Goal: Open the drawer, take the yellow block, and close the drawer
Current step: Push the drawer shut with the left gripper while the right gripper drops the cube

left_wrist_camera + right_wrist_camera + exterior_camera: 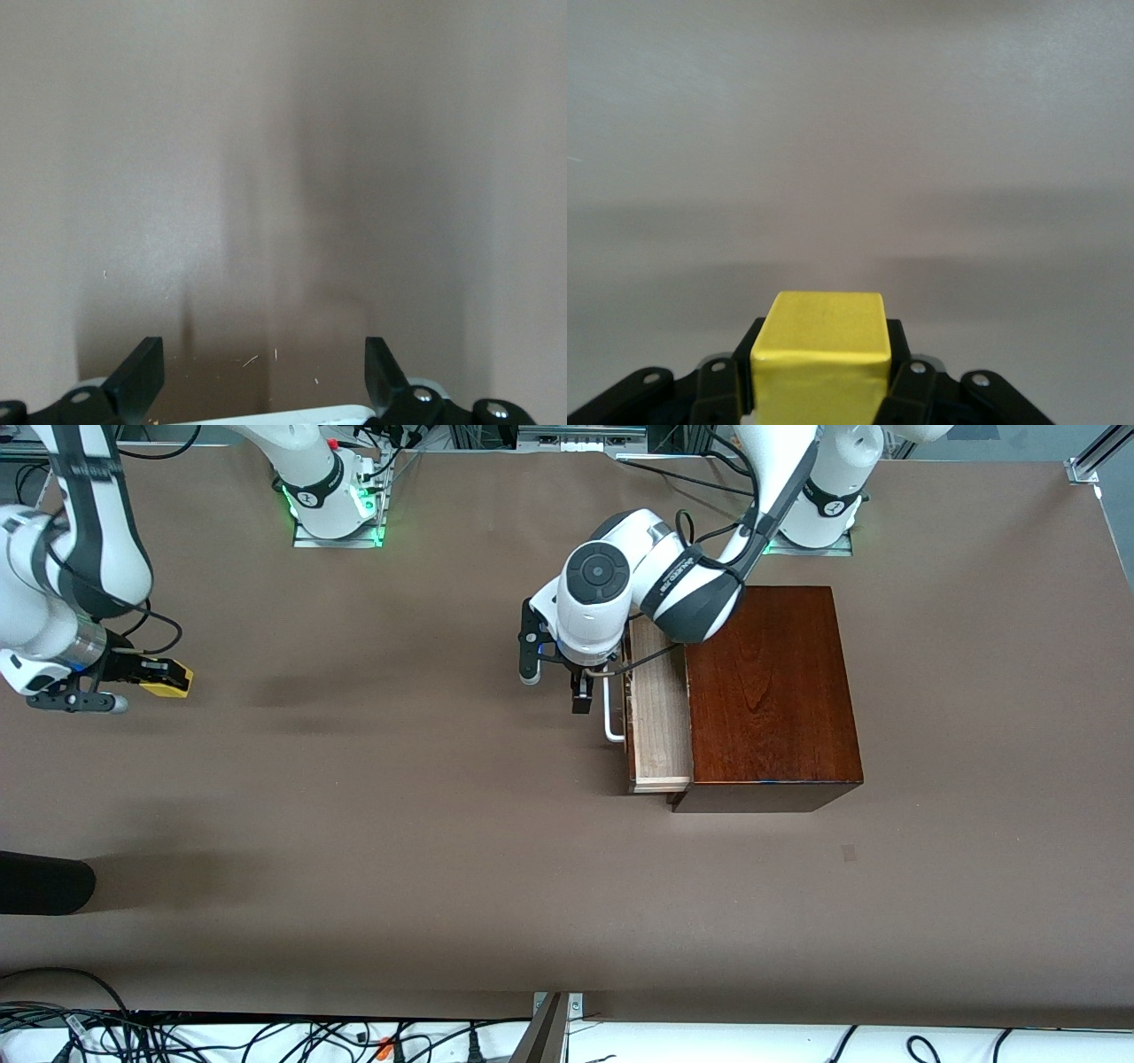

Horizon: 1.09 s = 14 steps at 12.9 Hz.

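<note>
The drawer (pixel 660 717) of the dark reddish-brown box (pixel 771 691) stands partly pulled out and shows its pale wood. Its white bar handle (pixel 611 713) faces the right arm's end of the table. My left gripper (pixel 555 688) is open and empty, held above the table, just beside the handle. In the left wrist view its fingers (pixel 137 376) stand wide apart with a white bar (pixel 275 416) at the edge between them. My right gripper (pixel 133 677) is shut on the yellow block (pixel 168 677), held above the table at the right arm's end. The block shows at the bottom of the right wrist view (pixel 821 354).
The brown table (pixel 425 850) is bare around my right gripper. A dark rounded object (pixel 44 881) lies at the table's edge, at the right arm's end. Cables run along the edge nearest the front camera.
</note>
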{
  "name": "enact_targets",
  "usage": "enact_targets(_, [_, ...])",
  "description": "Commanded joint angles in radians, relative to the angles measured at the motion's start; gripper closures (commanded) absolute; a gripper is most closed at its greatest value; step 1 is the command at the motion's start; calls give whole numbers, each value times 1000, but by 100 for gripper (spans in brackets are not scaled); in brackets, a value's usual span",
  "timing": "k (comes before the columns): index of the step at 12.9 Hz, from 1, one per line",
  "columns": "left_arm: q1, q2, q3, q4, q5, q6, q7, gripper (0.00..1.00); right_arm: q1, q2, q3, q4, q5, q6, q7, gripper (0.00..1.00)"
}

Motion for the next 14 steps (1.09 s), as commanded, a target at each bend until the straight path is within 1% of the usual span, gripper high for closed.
enact_targets(1, [-23, 31, 17, 20, 42, 18, 34, 0, -35, 104, 4, 12, 70, 77, -108, 100])
enact_targets(4, [-23, 51, 17, 19, 75, 16, 34, 0, -50, 224, 5, 21, 339, 121, -356, 100])
enact_targets(5, [-22, 53, 17, 10, 77, 13, 34, 0, -50, 251, 7, 21, 386, 132, -403, 100])
enact_targets(7, [-15, 54, 18, 2, 100, 6, 34, 0, -52, 288, 7, 35, 401, 146, -418, 100])
enact_targets(8, [-12, 54, 18, -3, 114, 3, 33, 0, -50, 290, 8, 35, 401, 145, -420, 100])
enact_targets(9, [-11, 54, 18, -4, 125, -11, 34, 0, -50, 290, 10, 35, 401, 146, -420, 98])
enact_targets(10, [-9, 53, 20, -4, 135, -31, 33, 0, -52, 299, 11, 36, 401, 149, -420, 72])
enact_targets(12, [-6, 47, 27, -3, 144, -68, 34, 0, -49, 319, 15, 52, 403, 148, -420, 32])
enact_targets(13, [-5, 45, 29, -1, 148, -80, 34, 0, -47, 322, 15, 53, 403, 148, -420, 17])
enact_targets(14, [-5, 45, 32, -1, 149, -93, 34, 0, -46, 322, 16, 53, 403, 148, -419, 11])
